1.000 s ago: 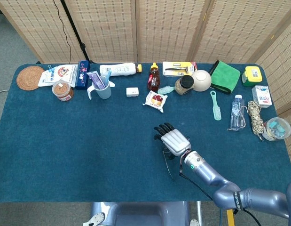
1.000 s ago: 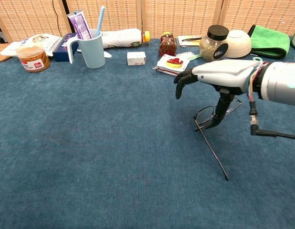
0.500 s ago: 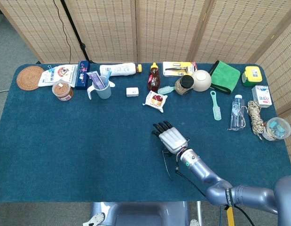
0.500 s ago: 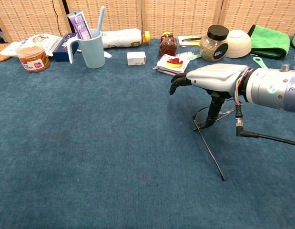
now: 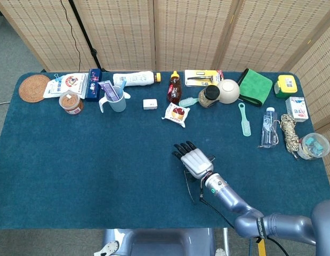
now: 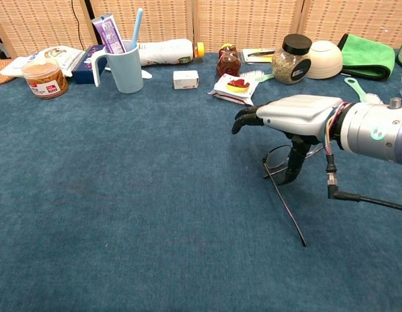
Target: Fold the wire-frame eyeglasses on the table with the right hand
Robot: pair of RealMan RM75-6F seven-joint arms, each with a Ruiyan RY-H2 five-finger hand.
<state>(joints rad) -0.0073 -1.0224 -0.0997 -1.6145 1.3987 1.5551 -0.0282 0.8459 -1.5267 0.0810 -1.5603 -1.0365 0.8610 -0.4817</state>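
Observation:
The wire-frame eyeglasses (image 6: 288, 207) lie on the blue table cloth, one thin temple stretched out toward the front edge. In the head view only that temple (image 5: 190, 186) shows, below my right hand, and a bit of the frame to the right of it. My right hand (image 6: 298, 110) hovers palm down over the lenses, its fingers (image 6: 245, 117) reaching forward and slightly curled. The thumb points down and touches the frame near the hinge. Nothing is gripped. In the head view the right hand (image 5: 194, 160) covers the lenses. My left hand appears in neither view.
A snack packet (image 6: 235, 86), a small white box (image 6: 186, 79), a jar (image 6: 291, 58) and a white bowl (image 6: 324, 50) stand behind the hand. A blue cup (image 6: 125, 66) is at the back left. A water bottle (image 5: 268, 128) and a comb (image 5: 244, 119) lie to the right.
My right hand drifted a little left, then back right and slightly lower. The glasses slid slightly left with it; the temple is still stretched out.

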